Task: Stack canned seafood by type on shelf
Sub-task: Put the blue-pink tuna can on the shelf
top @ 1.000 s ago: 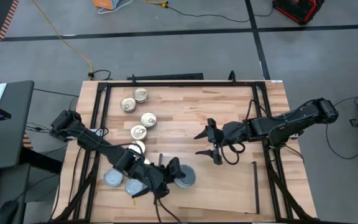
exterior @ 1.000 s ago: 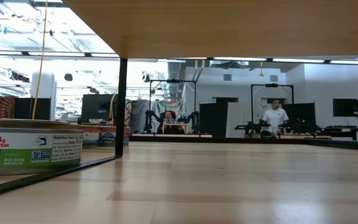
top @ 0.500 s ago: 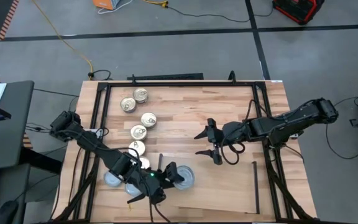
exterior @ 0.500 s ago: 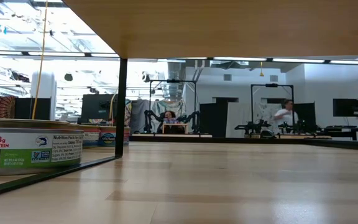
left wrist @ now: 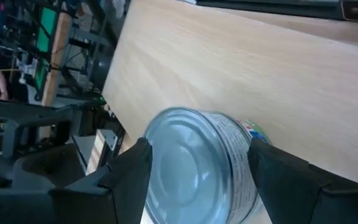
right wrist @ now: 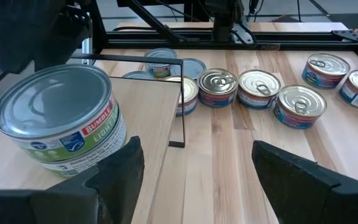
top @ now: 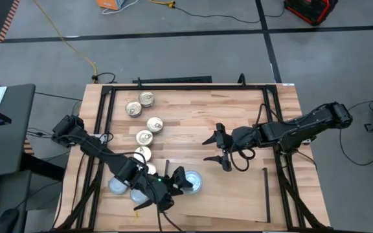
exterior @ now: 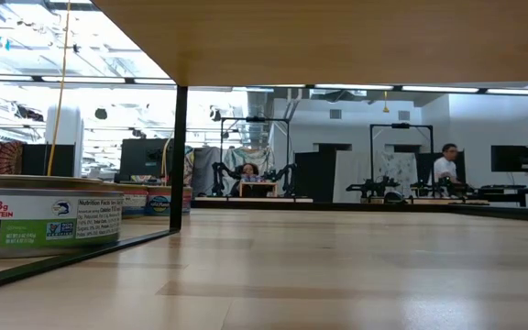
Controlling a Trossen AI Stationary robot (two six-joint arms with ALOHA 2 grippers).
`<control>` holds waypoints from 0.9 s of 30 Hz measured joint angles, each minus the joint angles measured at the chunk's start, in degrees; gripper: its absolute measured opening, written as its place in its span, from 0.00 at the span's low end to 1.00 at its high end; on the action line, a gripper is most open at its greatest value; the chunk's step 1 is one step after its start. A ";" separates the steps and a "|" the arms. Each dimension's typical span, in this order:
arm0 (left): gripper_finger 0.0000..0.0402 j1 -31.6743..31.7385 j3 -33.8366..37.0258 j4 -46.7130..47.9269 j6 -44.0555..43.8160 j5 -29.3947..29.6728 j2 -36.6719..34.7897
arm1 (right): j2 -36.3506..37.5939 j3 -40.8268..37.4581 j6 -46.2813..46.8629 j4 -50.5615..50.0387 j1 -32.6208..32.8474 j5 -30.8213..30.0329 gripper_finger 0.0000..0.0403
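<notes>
pale smooth wooden shelf board with thin black side strips, lying flat on the table. stack of round silvery-blue-lidded tins, green-and-white labels, upright near the board's edge. gold pull-tab-lidded flat tins, upright, in a loose row beside the board. further silvery-blue tins just beyond the near strip.

On the tin standing at the shelf's black post in the low view, the label reads "23g PROTEIN", "in Water" and "Nutrition Facts"; the finer print under that heading is too small to read. In the right wrist view, the upper tin of the stack on the shelf board carries red lettering "BUMBLE" and "LIGHT" on green. The labels of the gold-lidded tins beside the board cannot be read.
</notes>
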State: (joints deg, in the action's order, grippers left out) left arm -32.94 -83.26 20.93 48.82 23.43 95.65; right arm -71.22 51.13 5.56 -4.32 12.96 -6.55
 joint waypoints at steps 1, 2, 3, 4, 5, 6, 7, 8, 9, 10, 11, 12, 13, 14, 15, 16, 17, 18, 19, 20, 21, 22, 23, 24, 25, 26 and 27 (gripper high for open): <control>0.63 -0.21 0.00 -0.70 -0.09 0.10 -0.02 | 0.00 0.00 0.00 0.00 0.01 0.01 0.80; 0.63 -0.49 0.00 -1.32 -0.14 0.33 -0.04 | 0.00 0.00 0.00 0.00 0.00 0.01 0.80; 0.63 -0.89 -0.27 -1.36 -0.20 0.85 -0.04 | 0.00 0.00 0.00 0.00 -0.01 0.01 0.80; 0.63 -1.32 -0.86 -1.00 -0.35 1.56 -0.04 | 0.00 0.00 0.00 0.00 0.01 0.01 0.80; 0.63 -1.66 -1.63 -0.61 -0.93 2.46 -0.04 | 0.00 0.00 0.00 0.00 0.01 -0.01 0.80; 0.63 -1.92 -2.66 -0.23 -2.01 3.16 -0.04 | 0.00 0.00 0.00 0.00 0.00 0.01 0.80; 0.63 -2.06 -3.91 0.76 -3.39 3.63 -0.04 | 0.00 0.00 0.00 0.00 -0.01 0.01 0.80; 0.63 -2.08 -5.21 2.33 -5.06 3.74 -0.08 | 0.00 0.00 0.00 0.00 0.01 0.01 0.80; 0.63 -2.08 -6.55 4.45 -6.91 3.88 -0.30 | 0.00 0.00 0.00 0.00 -0.01 0.01 0.80; 0.63 -2.04 -7.69 6.85 -8.94 3.87 -0.80 | 0.00 0.00 0.00 0.00 0.01 0.01 0.80; 0.63 -1.77 -8.58 9.18 -11.51 3.69 -1.47 | 0.00 -0.02 0.03 -0.01 0.00 0.01 0.80; 0.63 -1.11 -8.99 10.69 -14.05 3.24 -2.47 | 0.00 -0.02 0.05 0.00 0.00 0.01 0.80; 0.63 -0.32 -9.07 12.14 -16.65 2.13 -3.72 | 0.00 -0.02 0.25 0.00 0.00 0.01 0.80; 0.63 0.65 -8.73 13.89 -19.48 0.57 -5.23 | 0.00 -0.02 0.39 -0.02 0.01 0.01 0.80; 0.63 1.62 -8.02 15.43 -22.23 -0.90 -6.79 | 0.00 -0.02 0.44 0.00 0.01 0.01 0.80; 0.63 2.70 -6.92 16.41 -25.04 -2.76 -8.35 | 0.00 -0.02 0.45 -0.02 0.03 0.01 0.80; 0.63 3.71 -5.81 17.26 -27.68 -4.57 -9.79 | 0.00 -0.02 0.45 -0.02 0.07 0.01 0.80; 0.63 4.47 -4.42 17.73 -30.05 -5.63 -11.29 | 0.00 -0.02 0.44 -0.02 0.07 0.01 0.80; 0.63 5.01 -2.72 18.19 -32.12 -6.16 -13.02 | 0.00 -0.02 0.44 -0.03 0.06 0.01 0.80; 0.63 5.37 -0.87 18.64 -33.78 -6.29 -14.84 | 0.00 -0.02 0.44 -0.02 0.06 0.01 0.80; 0.63 5.66 1.10 18.85 -35.22 -5.72 -16.79 | 0.00 -0.02 0.45 -0.02 0.06 0.01 0.80; 0.63 5.77 3.33 18.90 -36.69 -4.18 -18.90 | 0.00 -0.02 0.44 -0.04 0.01 -0.04 0.80; 0.63 5.92 5.79 19.20 -38.18 -2.04 -21.27 | 0.00 -0.02 0.42 -0.11 0.01 -0.33 0.80; 0.63 6.01 8.64 19.49 -39.93 0.46 -23.62 | 0.00 -0.02 0.40 -0.15 0.01 -1.17 0.80; 0.63 6.22 11.63 19.21 -41.54 3.29 -26.16 | 0.00 -0.02 0.25 -0.14 0.01 -1.73 0.80; 0.63 6.54 14.82 18.53 -42.88 5.88 -28.59 | 0.00 -0.02 0.20 -0.12 0.01 -2.57 0.80; 0.63 7.07 18.03 17.46 -44.17 8.37 -31.11 | 0.00 -0.02 0.19 -0.10 -0.01 -3.45 0.80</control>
State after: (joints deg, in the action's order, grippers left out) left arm -25.87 -65.23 38.39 4.66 31.80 64.54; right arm -71.22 51.11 5.75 -4.42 12.95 -10.00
